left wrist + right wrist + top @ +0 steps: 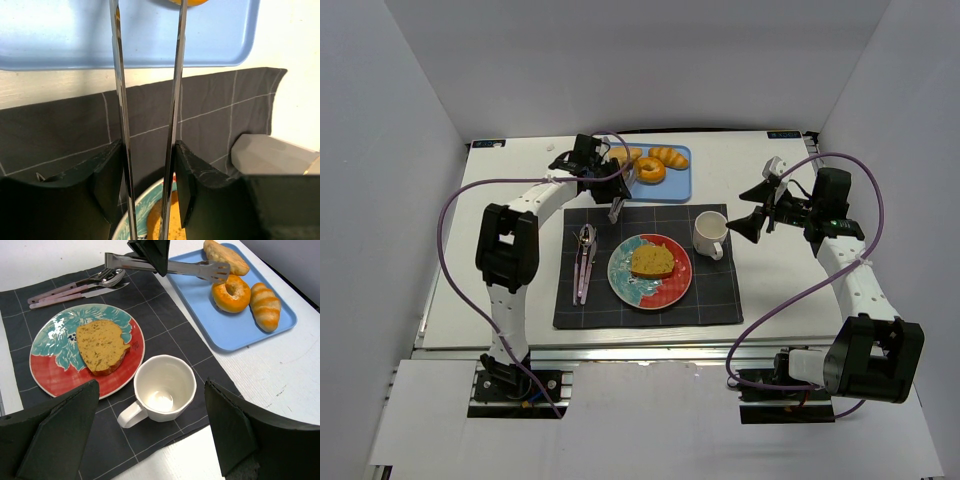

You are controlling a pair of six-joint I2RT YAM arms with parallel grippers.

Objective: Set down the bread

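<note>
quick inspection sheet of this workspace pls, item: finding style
surface: white table, dark gridded placemat lying flat
job's things: bread slice on the red-and-teal plate; ring doughnut, striped roll and another bun on the blue tray
clutter: empty white mug, cutlery on the placemat
grippers: left gripper part open around metal tongs, tips near the doughnut; right gripper open, holding nothing, near the mug
cables: purple cables loop beside each arm, clear of the food
surroundings: plain white walls
</note>
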